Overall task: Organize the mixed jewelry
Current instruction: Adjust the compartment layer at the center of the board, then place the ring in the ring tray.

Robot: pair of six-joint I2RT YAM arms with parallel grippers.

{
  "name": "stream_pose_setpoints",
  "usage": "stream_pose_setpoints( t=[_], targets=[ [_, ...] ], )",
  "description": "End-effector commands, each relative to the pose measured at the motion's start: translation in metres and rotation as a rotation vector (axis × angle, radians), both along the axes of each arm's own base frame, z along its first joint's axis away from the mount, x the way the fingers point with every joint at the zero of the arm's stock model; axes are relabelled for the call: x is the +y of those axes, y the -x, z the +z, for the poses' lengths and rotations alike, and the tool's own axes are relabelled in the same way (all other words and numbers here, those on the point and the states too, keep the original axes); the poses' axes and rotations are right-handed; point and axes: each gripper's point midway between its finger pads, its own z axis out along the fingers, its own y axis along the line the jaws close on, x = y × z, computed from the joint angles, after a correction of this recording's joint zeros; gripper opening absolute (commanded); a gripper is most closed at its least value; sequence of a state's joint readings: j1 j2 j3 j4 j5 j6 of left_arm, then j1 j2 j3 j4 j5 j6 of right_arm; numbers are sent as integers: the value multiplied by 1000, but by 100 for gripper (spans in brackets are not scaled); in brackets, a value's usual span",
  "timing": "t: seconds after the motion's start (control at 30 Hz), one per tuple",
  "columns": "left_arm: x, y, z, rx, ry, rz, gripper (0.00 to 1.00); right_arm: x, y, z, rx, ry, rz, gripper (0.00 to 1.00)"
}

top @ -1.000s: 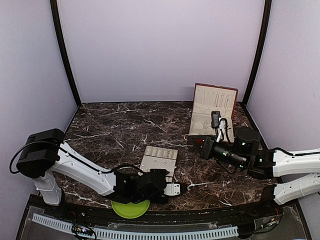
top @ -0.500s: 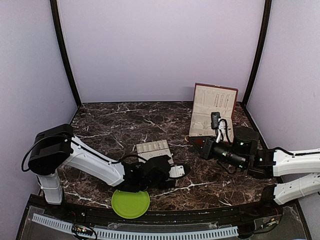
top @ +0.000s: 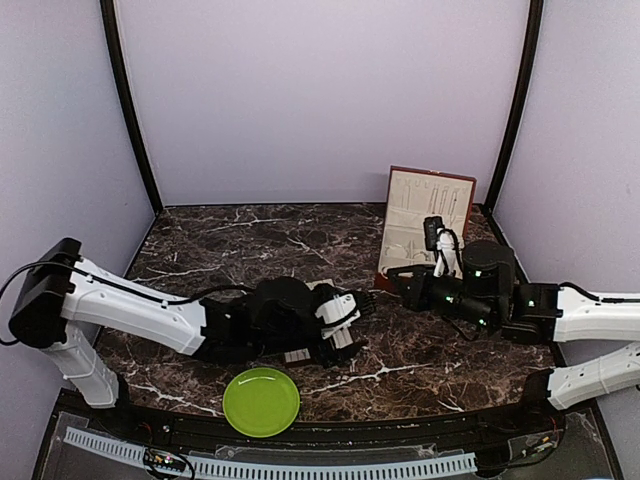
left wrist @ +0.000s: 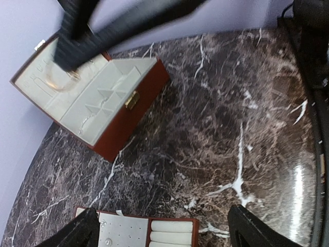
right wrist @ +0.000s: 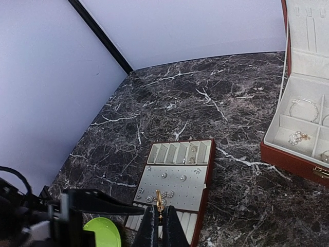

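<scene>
— Two grippers to enter. First, the left gripper [left wrist: 163, 218]?
— Fingers [left wrist: 85, 231] spread wide, nothing between them. Held over the dark veined marble table [left wrist: 216, 134], with the cream-lined flat tray with reddish-brown edges [left wrist: 131, 226] at the bottom of its view.
— And the right gripper [right wrist: 159, 213]?
— Fingers pressed together, pinching a small gold-coloured jewelry piece [right wrist: 159, 197] at their tips.
— Mixed jewelry, location?
— Tiny silvery studs [right wrist: 165, 194] on the tray's dotted panel, in the wrist view just beside the pinched piece; the height between them cannot be told. One small sparkling cluster [right wrist: 296, 137] lies in the open reddish-brown box with a gold clasp [right wrist: 288, 159].
— Other items?
— Round green plate [top: 261, 401], at the near table edge, apart from both grippers.
</scene>
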State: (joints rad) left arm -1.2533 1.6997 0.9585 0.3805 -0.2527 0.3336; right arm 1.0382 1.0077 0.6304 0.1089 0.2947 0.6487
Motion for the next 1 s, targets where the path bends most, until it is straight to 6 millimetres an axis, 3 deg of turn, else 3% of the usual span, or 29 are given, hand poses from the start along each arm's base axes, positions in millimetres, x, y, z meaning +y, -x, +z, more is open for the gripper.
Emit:
stream_pose_setpoints(
  t=[0.0, 0.23, 0.5, 0.63, 0.8, 0.97],
  targets=[
    [32, 14, 35, 142, 110, -36, 90, -7, -5, -5, 20, 59, -33, 0],
    [92, -19, 34, 388, 76, 127, 91, 28, 0, -30, 104, 133, 83, 0],
    [156, -89, 89, 557, 228, 305, 95, 77, 17, -70, 213, 256, 177, 0],
    [199, -122, 93, 501, 269, 446, 97, 90, 24, -90, 276, 291, 175, 0],
    [227, -125, 99, 460, 278, 519, 98, 97, 33, -115, 345, 334, 172, 0],
    [245, -126, 113, 355, 280, 575, 99, 116, 41, -128, 387, 369, 209, 0]
  ],
)
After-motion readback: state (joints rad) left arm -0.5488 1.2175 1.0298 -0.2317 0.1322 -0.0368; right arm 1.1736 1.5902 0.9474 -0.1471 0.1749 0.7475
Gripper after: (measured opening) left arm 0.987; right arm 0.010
